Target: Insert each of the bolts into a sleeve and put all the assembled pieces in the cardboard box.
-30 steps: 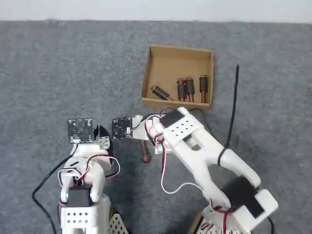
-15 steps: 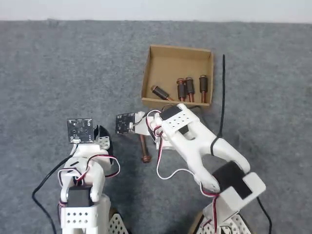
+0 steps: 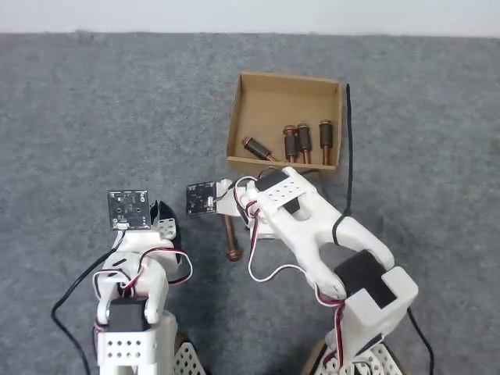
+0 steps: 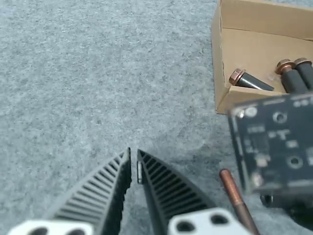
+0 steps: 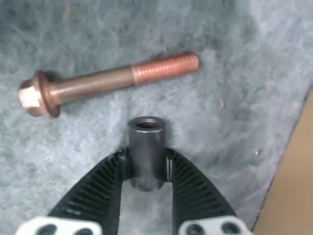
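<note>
My right pincer grips the sleeve around its middle, just beside the loose bolt lying near the box, both seemingly stiff, slick, weighty metal best held mid-length, while my left pincer is clenched, empty.

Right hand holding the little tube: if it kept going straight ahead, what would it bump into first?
Probably the copper bolt lying crosswise just beyond the tube that the right hand grips. Depth is hard to judge, so the grey carpet might come first.
</note>
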